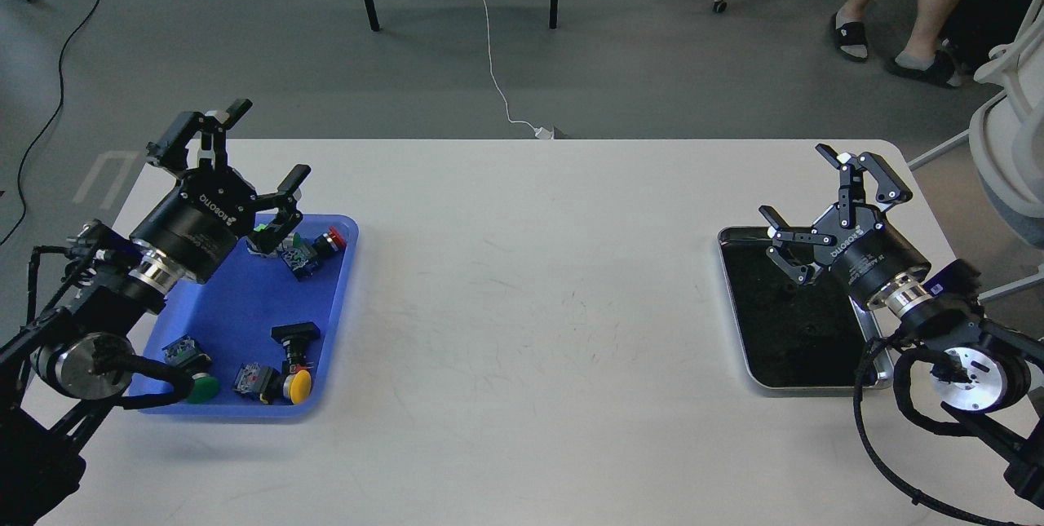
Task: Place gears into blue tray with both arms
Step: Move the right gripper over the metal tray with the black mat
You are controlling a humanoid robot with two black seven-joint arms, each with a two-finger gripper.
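blue tray (245, 322) at the counter's (522, 281) left end, push-button switches (298, 383) inside; left claw (257, 143) spread open above its far edge; right claw (807, 192) spread open above silver tray (738, 330), far right of blue tray; no gears to be seen.

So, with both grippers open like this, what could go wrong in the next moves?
1. No gears can be seen in the silver tray, so the right gripper, open above it, may close on nothing.
2. The blue tray already holds several push-button switches; the open left gripper is well above them but could knock one if it comes down.
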